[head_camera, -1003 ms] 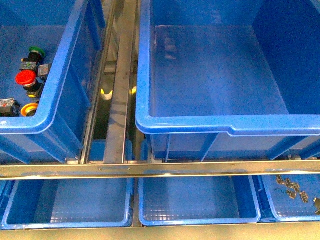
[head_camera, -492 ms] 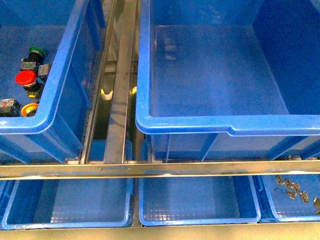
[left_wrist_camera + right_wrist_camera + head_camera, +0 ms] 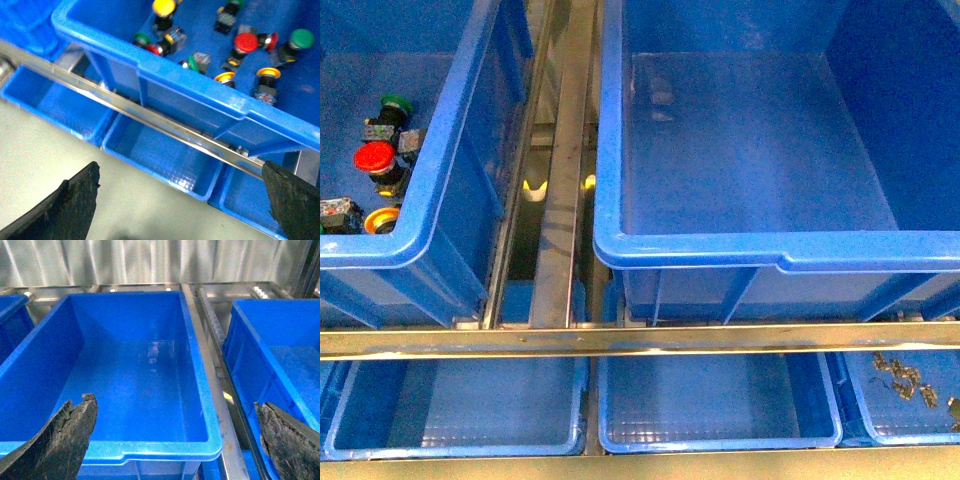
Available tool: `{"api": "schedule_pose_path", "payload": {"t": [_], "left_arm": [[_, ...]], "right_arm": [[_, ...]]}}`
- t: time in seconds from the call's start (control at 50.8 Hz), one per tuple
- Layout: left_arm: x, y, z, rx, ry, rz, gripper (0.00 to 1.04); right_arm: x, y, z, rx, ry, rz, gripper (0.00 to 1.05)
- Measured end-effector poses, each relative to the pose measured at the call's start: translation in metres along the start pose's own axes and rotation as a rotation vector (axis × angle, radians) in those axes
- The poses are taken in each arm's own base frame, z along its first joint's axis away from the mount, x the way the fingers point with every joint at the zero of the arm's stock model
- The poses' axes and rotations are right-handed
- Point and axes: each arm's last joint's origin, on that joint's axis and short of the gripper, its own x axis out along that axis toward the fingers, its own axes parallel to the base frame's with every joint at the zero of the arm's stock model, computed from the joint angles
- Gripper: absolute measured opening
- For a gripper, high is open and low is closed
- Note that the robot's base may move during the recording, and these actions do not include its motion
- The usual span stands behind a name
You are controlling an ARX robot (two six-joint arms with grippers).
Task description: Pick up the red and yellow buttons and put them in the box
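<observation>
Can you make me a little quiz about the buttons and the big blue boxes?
1. True or false: the big box on the right already has buttons inside.
2. In the front view, which button lies between the green button and the yellow button? A red, B blue, C white.
3. What is the left gripper holding?
Key: 1 false, it is empty. 2 A, the red button. 3 nothing, it is open.
</observation>
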Motion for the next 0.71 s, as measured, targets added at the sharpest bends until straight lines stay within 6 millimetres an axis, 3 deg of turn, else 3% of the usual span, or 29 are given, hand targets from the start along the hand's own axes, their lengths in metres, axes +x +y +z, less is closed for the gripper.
{"api": "schedule_pose_path", "payload": {"t": [0.079, 0.157, 0.256, 0.354, 0.472, 0.708], "left_arm": [[0.021, -0.004, 0.032, -0.101, 0.032, 0.009, 0.97], [0.041, -0.011, 0.069, -0.062, -0.013, -0.058, 0.97], [0.069, -0.026, 0.113, 0.146, -0.011, -0.238, 0.97], [0.112, -0.03, 0.139, 0.381, 0.07, -0.356, 0.97], [0.159, -0.033, 0.146, 0.584, 0.134, -0.384, 0.97], [0.207, -0.042, 0.129, 0.733, 0.286, -0.478, 0.97]], "right_arm": [[0.0, 0.0, 0.0, 0.0, 0.0, 0.0, 0.99], [0.0, 0.0, 0.0, 0.0, 0.0, -0.001, 0.99], [0.0, 0.0, 0.0, 0.0, 0.0, 0.0, 0.99], [0.0, 0.0, 0.0, 0.0, 0.0, 0.0, 0.99], [0.0, 0.0, 0.0, 0.0, 0.0, -0.001, 0.99], [0.0, 0.0, 0.0, 0.0, 0.0, 0.0, 0.99]]}}
